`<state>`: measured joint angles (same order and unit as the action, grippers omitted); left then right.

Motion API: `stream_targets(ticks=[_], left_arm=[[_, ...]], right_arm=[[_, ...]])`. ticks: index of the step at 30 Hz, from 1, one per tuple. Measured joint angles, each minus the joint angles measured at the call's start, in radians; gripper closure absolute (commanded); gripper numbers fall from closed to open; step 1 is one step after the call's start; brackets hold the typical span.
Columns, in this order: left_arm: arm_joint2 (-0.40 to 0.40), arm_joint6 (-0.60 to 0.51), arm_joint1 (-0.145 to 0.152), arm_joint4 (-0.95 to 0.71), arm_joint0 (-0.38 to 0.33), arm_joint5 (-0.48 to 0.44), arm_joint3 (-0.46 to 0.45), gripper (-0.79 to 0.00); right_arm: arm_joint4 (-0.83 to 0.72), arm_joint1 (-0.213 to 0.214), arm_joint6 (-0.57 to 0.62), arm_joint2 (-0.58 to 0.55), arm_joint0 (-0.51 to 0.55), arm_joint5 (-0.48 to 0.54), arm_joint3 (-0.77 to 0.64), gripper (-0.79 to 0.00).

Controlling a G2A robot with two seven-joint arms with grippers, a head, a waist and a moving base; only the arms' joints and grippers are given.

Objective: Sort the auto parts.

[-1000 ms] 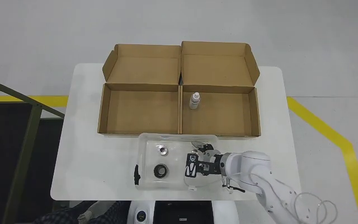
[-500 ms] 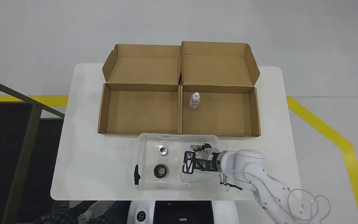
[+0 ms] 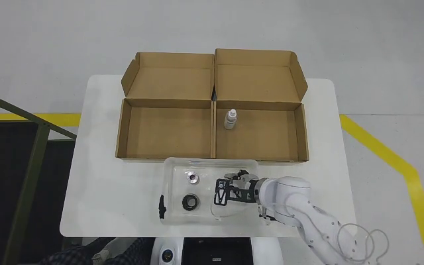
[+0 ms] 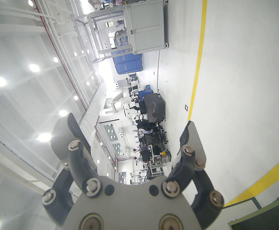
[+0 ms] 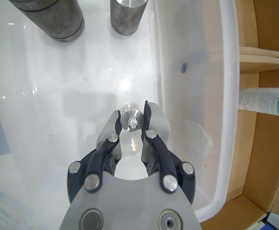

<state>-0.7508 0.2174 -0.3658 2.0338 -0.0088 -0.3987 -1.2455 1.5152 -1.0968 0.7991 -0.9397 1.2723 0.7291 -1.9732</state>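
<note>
This is a big industrial hall, perhaps a robotics workshop: a pale glossy floor with yellow floor lines (image 3: pixel 381 147) at 3 and 9 o'clock from the white table (image 3: pixel 99 185), a metal-framed enclosure (image 4: pixel 141 28), blue cabinets (image 4: pixel 128 63), rows of workstations (image 4: pixel 152 139) and many ceiling lamps (image 4: pixel 44 137).

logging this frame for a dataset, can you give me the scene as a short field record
right gripper: shut on small silver part, inside clear bin
left gripper: open, holding nothing
also in bin: wide dark cylinder and narrower cylinder, both upright
boxes: two open cardboard boxes side by side beyond the bin
white bottle: in the robot's right box
</note>
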Motion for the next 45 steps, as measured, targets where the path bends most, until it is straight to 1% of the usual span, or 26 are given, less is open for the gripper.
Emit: stream_targets(ticks=[6, 9, 13, 19, 32, 37, 40, 45], left_arm=[[0.0, 0.0, 0.0, 0.0, 0.0, 0.0, 0.0, -0.785], [0.0, 0.0, 0.0, 0.0, 0.0, 0.0, 0.0, -0.785], [0.0, 0.0, 0.0, 0.0, 0.0, 0.0, 0.0, -0.785], [0.0, 0.0, 0.0, 0.0, 0.0, 0.0, 0.0, -0.785], [0.0, 0.0, 0.0, 0.0, 0.0, 0.0, 0.0, -0.785], [0.0, 0.0, 0.0, 0.0, 0.0, 0.0, 0.0, -0.785], [0.0, 0.0, 0.0, 0.0, 0.0, 0.0, 0.0, -0.785], [0.0, 0.0, 0.0, 0.0, 0.0, 0.0, 0.0, -0.785]], right_arm=[[-0.027, 0.001, -0.032, 0.0, 0.0, 0.018, -0.008, 0.0], [-0.044, 0.001, -0.068, -0.004, 0.0, 0.023, -0.004, 0.0], [-0.084, 0.003, -0.157, -0.011, -0.001, 0.048, 0.011, 0.0], [-0.125, 0.006, -0.301, -0.037, 0.008, 0.06, 0.016, 0.0], [-0.194, 0.018, -0.641, -0.138, 0.073, 0.009, 0.006, 0.0], [-0.268, 0.019, -0.793, -0.175, 0.097, -0.002, 0.027, 0.0], [-0.307, 0.019, -0.857, -0.194, 0.107, -0.002, 0.038, 0.0], [-0.367, 0.018, -0.932, -0.214, 0.119, -0.004, 0.045, 0.0]])
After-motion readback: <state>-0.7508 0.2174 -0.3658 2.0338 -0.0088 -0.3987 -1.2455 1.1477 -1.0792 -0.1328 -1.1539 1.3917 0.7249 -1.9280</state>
